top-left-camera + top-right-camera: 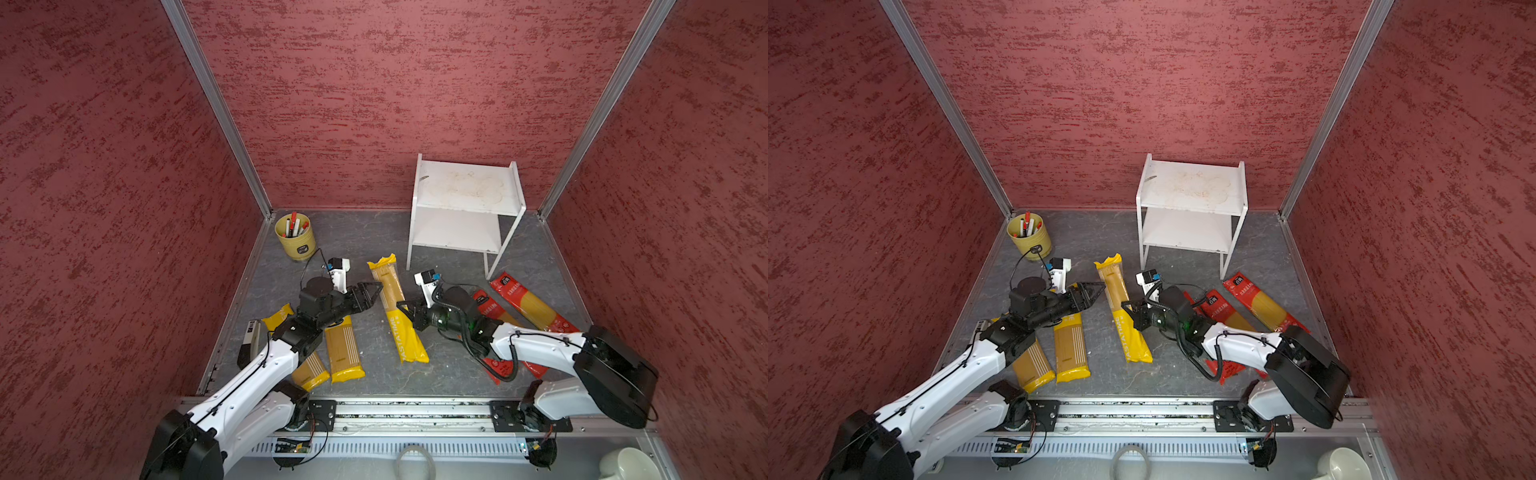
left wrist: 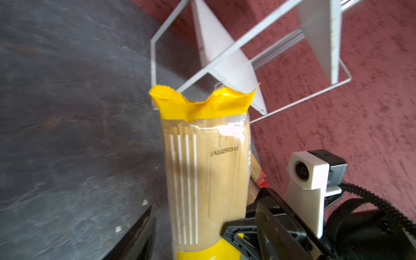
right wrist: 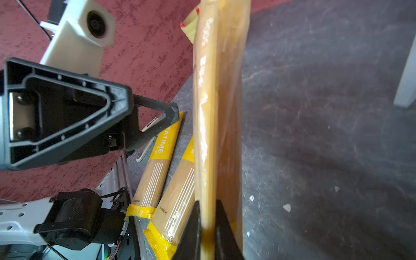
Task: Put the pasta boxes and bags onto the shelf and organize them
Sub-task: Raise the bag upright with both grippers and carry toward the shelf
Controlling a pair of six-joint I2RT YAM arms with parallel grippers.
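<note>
Slate-grey floor [image 1: 374, 376] with pale veining fills a booth closed on three sides by red textured walls [image 1: 374, 104], with aluminium posts [image 1: 216, 104] in the back corners. The shelf [image 1: 465, 187] stands at the back right against the rear wall, its top board stained brownish. All the packs but the middle yellow one lie on the floor in front of it. The middle yellow pack [image 1: 395, 307] runs front to back, its far end near the shelf's left leg. Two other yellow packs [image 1: 343, 349] lie side by side to its left, partly under the left arm. The red packs [image 1: 528, 305] lie slanted on the right, partly under the right arm. A yellow-green cup of pens [image 1: 295, 237] stands at the back left. The right gripper [image 1: 405, 309] is clamped on the middle yellow pack's right edge about halfway along. The left gripper [image 1: 370, 291] hangs just left of that pack with its jaws apart, holding nothing. Only the right wrist view shows the black fingers [image 3: 191, 227] pinching the pack's thin side. Only the left wrist view shows the printed code [image 2: 224, 152] on its clear panel. Only the top views show the pale mug [image 1: 627, 463] in front of the arms' base rail
</note>
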